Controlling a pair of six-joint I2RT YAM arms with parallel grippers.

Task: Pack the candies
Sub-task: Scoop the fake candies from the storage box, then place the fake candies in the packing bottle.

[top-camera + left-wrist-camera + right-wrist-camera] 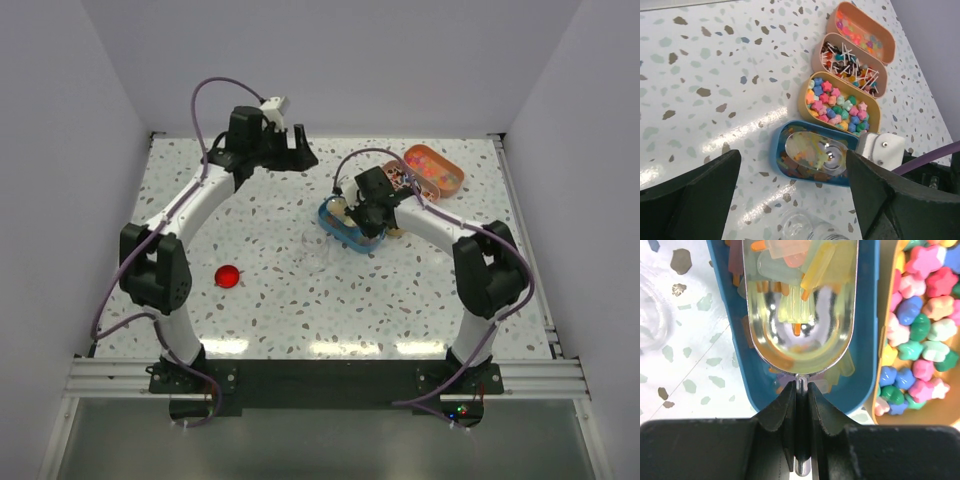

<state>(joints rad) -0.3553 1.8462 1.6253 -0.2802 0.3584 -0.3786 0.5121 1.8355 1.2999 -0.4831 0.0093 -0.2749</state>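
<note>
R pincer [801, 392] clamps scoop [800, 345]; candies [792, 260] prob. inside it.

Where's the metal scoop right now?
In the right wrist view, the metal scoop sits inside the blue tin, its handle pinched by the jaws of the right gripper. The tin of star candies lies alongside.

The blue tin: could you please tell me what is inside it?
A scoop, held by the right gripper, lies in the tin with lolly-shaped candies in its bowl and beside it. The floor under the scoop is hidden.
</note>
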